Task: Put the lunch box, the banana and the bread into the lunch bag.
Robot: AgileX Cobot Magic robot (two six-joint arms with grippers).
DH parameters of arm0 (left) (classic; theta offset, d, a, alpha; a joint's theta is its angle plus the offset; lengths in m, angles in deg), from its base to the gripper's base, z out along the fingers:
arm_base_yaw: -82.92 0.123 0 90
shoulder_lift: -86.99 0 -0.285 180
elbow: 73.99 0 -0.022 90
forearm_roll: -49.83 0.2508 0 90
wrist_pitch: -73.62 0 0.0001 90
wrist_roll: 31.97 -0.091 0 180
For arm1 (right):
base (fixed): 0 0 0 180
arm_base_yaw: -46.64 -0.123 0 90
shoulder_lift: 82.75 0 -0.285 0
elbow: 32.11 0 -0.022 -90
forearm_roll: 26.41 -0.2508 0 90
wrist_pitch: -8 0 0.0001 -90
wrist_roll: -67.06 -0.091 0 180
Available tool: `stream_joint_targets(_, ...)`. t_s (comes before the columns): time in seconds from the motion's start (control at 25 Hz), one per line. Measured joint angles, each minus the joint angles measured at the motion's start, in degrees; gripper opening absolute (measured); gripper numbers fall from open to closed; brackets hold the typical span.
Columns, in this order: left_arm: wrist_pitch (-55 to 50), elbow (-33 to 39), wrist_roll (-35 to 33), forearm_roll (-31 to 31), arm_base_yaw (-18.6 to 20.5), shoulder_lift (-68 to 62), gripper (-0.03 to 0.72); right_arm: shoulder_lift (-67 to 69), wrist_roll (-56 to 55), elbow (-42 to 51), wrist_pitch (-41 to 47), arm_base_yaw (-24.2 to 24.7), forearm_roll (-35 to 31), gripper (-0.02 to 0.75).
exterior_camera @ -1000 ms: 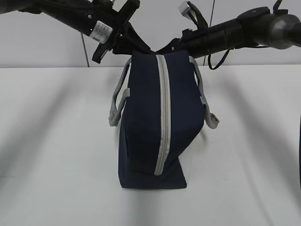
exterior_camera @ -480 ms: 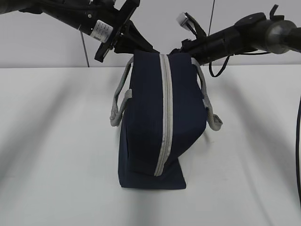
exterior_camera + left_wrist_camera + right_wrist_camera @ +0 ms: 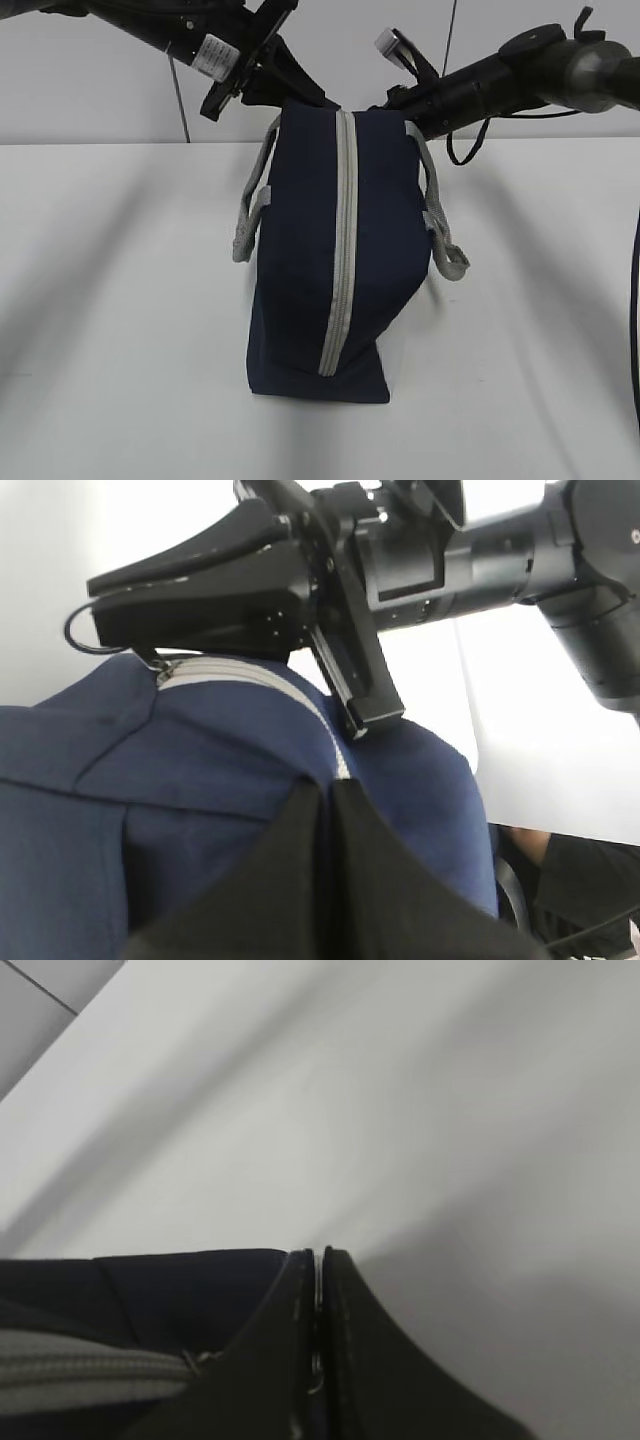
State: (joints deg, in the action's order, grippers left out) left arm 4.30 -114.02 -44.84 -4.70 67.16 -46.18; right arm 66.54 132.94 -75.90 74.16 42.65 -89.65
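The navy lunch bag (image 3: 300, 260) stands on the white table with its grey zipper (image 3: 342, 250) closed along the top and front. Both grippers are at its far top end, their finger tips hidden behind it in the exterior view. My left gripper (image 3: 333, 785) is shut, its tips pinched on the bag's top (image 3: 200, 770) at the zipper tape. My right gripper (image 3: 320, 1255) is shut with a metal glint between its jaws, the zipper pull at the bag's end (image 3: 180, 1290). The left wrist view shows the right gripper (image 3: 100, 605) over that end. Lunch box, banana and bread are out of view.
Grey webbing handles hang down on the bag's left (image 3: 250, 215) and right (image 3: 440, 235) sides. The white table (image 3: 120, 300) spreads on both sides of the bag and in front of it. A pale wall stands behind the arms.
The bag has shifted a little to the left and its foot has slid leftward. Both arms stay at its far top end, both grippers shut throughout.
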Motion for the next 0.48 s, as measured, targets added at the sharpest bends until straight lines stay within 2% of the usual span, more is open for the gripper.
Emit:
stream_joint_targets(0.12, -0.21, -0.41, -0.11, 1.43, 0.00, 0.24, 0.011, 0.23, 0.64, -1.44, 1.59, 0.00, -4.33, 0.021)
stream_joint_targets(0.24, -0.12, -0.47, 0.08, 4.16, 0.00, 0.64, 0.073, 0.25, 0.77, -4.68, 2.12, 0.00, -8.79, 0.177)
stream_joint_targets(0.36, 0.14, -0.47, 0.27, 4.88, 0.16, 0.64, 0.200, 0.25, 0.64, -8.17, 2.42, 0.00, -11.98, 0.366)
stream_joint_targets(0.48, -0.13, -0.47, 0.27, 5.85, 0.16, 0.47, 0.346, 0.25, -2.71, -11.25, 2.56, 0.00, -12.82, 0.497)
